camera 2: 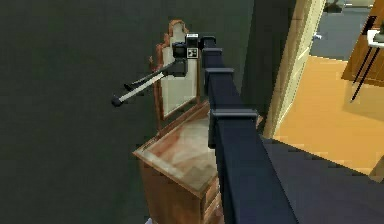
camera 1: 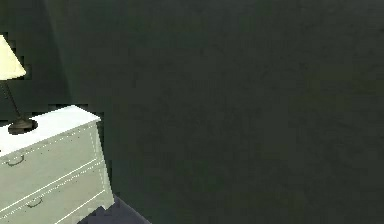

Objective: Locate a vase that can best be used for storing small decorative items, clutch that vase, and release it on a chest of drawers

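Fwd view: white chest of drawers [camera 1: 55, 165] at lower left, two drawer fronts w/ handles visible, standing against a dark green wall [camera 1: 230, 100]; on its top, near the view's left edge, a table lamp [camera 1: 8, 62] w/ cream shade, thin dark stem and dark round base, upright; a strip of dark blue floor [camera 1: 125, 217] at the chest's foot.

Arm side view: arm [camera 2: 235, 140], a dark square bar, rises from the bottom edge to two white marker squares [camera 2: 190, 48] at its far end; left of them the gripper [camera 2: 119, 94], dark body w/ two thin fingers slanting down and to the left; the fingertips lie against bare dark wall [camera 2: 60, 120] only, so the gripper holds nothing; its state otherwise cannot be told. Behind and below the arm, a brown wooden dresser [camera 2: 170, 165] w/ an upright framed mirror [camera 2: 178, 100] on its back edge, set against that wall; whether the gripper's body is over the dresser top or just beside it cannot be told. At right, a doorway w/ pale frame [camera 2: 292, 70] opens onto an orange floor [camera 2: 330, 110]; beyond it, at the upper right edge, part of a brown furniture piece [camera 2: 368, 55], kind not discernible.
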